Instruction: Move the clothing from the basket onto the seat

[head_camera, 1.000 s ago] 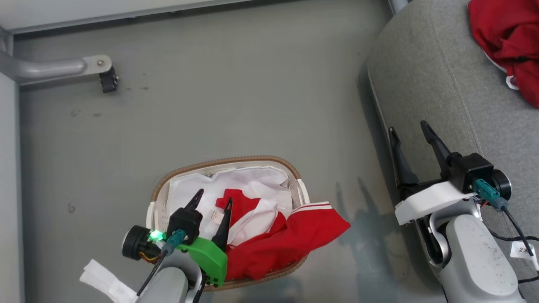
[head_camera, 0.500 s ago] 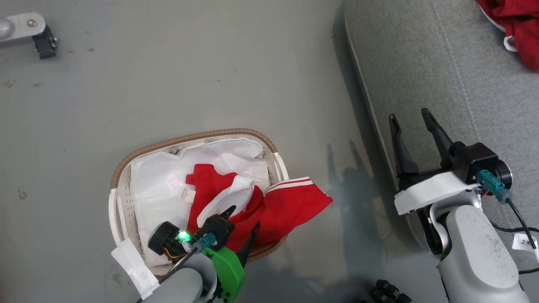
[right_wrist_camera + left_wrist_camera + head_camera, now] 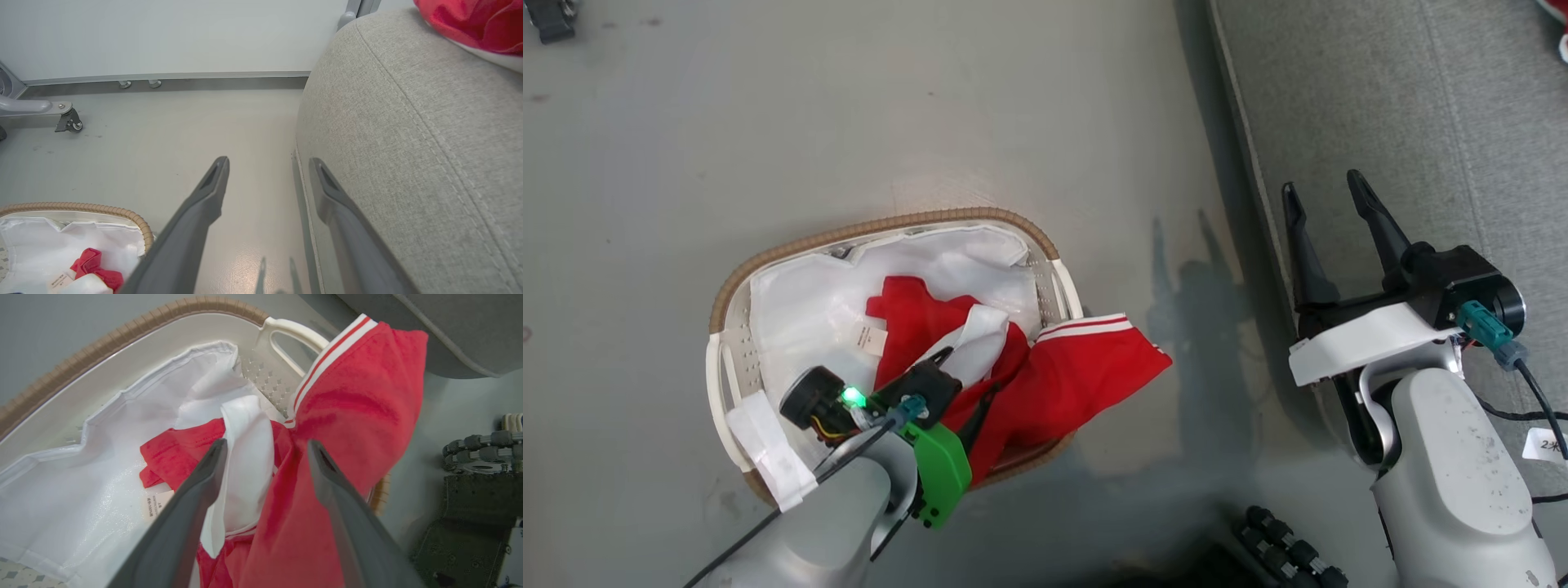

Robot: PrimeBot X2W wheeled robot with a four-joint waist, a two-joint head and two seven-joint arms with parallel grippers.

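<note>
**Left gripper poised over the clothing in the basket**

The left gripper (image 3: pixel 969 373) is hanging over the 4 o'clock part of the basket (image 3: pixel 890 224), its two dark fingers spread and gripping nothing. In the left wrist view they are straddling a white panel and a red fold of the clothing (image 3: pixel 1086 376); whether the tips are touching fabric cannot be told. From this gripper, in the head view, the bulk of the clothing is lying toward 1 to 3 o'clock, just ahead of the fingertips. The garment's long axis is running roughly along the 9-to-3 o'clock line. One end, with a small white tag (image 3: pixel 870 336), is resting inside on the white liner (image 3: pixel 800 302). The striped hem is spilling over the rim at 3 o'clock, out over the floor (image 3: pixel 931 106). The basket is holding the liner and this one visible red heap; anything beneath is hidden.

The seat (image 3: pixel 1380 98) is standing at 2 o'clock from the basket, across a strip of floor. The right gripper (image 3: pixel 1321 184) is waiting beside the seat's near edge with its fingers parted and empty, well apart from the basket. The left arm is therefore the nearer one for the pick. Another red garment (image 3: pixel 470 20) is already lying on the seat, at 1 o'clock in the right wrist view. The step in hand appears to be closing the left fingers on the central fold, then carrying it toward 2 o'clock.
</note>
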